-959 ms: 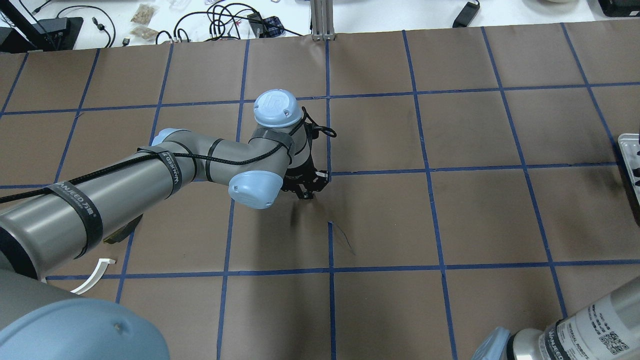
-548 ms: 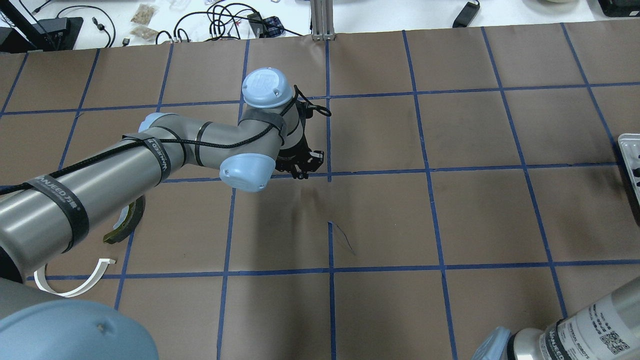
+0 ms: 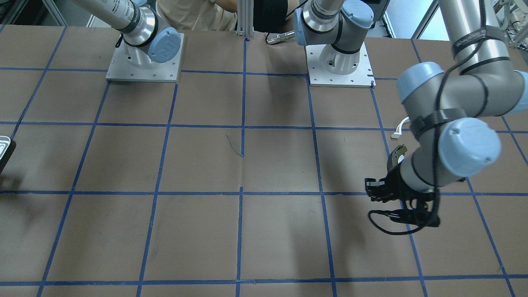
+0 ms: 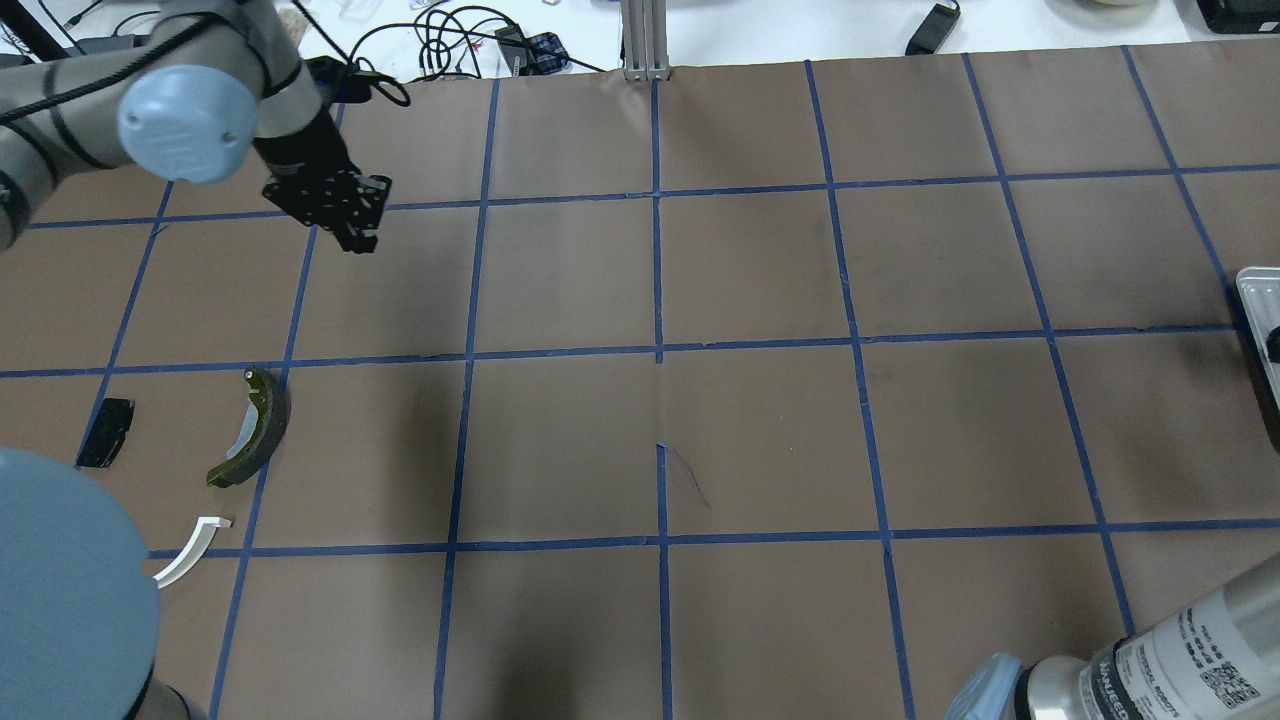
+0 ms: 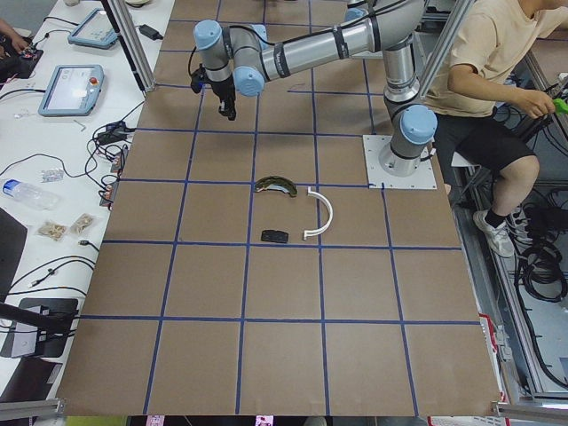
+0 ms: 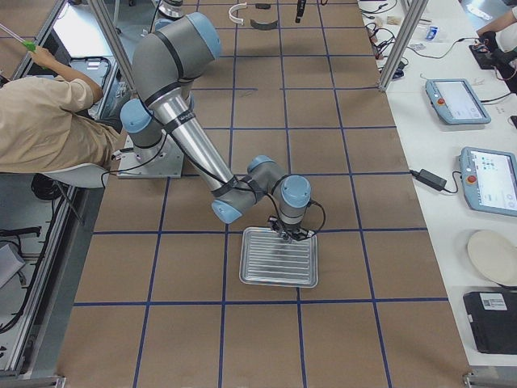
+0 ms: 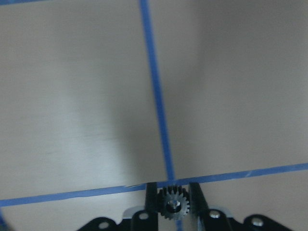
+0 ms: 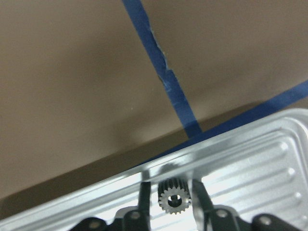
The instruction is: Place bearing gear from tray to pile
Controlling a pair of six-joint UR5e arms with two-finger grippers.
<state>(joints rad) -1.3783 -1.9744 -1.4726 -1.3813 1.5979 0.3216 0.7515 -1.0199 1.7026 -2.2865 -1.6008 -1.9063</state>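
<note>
Left gripper (image 4: 358, 238) swung to far left since earlier — clamps bearing gear (image 7: 173, 203) | right gripper (image 8: 170, 186) not quite closed around second gear (image 8: 174, 196) over tray (image 8: 250, 159)

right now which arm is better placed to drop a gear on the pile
Left. The left gripper is shut on a bearing gear, on the pile side of the table; the right gripper is far off at the tray.

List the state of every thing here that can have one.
left gripper: shut on gear, above the table.
right gripper: fingers either side of second gear over tray; grip unclear.
tray: flat on the table.
brake shoe: lying on table.
white arc: lying on table.
black pad: lying on table.
</note>
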